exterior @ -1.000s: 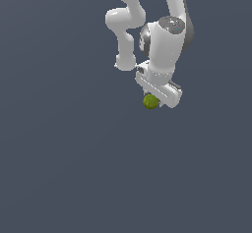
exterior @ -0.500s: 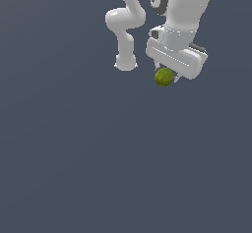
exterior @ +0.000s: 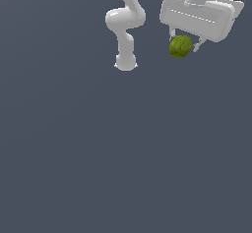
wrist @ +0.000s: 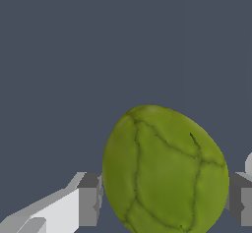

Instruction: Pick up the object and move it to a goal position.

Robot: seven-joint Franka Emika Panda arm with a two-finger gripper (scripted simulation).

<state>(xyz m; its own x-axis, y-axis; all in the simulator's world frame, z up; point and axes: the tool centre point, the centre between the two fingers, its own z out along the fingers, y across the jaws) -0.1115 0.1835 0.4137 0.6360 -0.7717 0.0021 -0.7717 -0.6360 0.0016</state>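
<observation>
Object point(wrist: 165, 170) tilted between hand point(exterior: 184, 47) fingers

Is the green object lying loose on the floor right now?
No, the green object sits between the gripper fingers, touching on both sides.

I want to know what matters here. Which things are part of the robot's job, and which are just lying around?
Part of the job:
- the green lump, held between the fingers
- the gripper, shut on it, lifted off the floor

Just lying around:
- nothing else; only the plain grey floor and the arm's base
</observation>
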